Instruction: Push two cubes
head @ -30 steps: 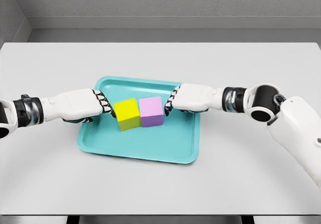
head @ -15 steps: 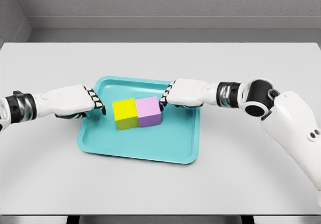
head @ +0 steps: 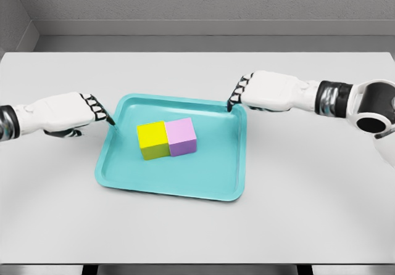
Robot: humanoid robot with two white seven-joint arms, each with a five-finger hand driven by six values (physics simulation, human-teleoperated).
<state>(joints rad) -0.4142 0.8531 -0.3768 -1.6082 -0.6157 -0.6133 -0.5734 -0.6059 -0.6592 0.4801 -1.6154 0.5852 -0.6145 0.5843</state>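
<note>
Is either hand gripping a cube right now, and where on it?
Nothing is held. The left hand and right hand are both clear of the yellow cube and purple cube, which sit side by side in the tray.

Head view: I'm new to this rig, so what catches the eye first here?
A yellow cube and a pink cube sit side by side, touching, in a teal tray mid-table. The white left hand hovers at the tray's left edge, the right hand by its far right corner, both apart from the cubes.

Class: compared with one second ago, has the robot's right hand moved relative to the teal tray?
Yes. The right hand has pulled back from the purple cube, up and right to the tray's far right corner.
</note>
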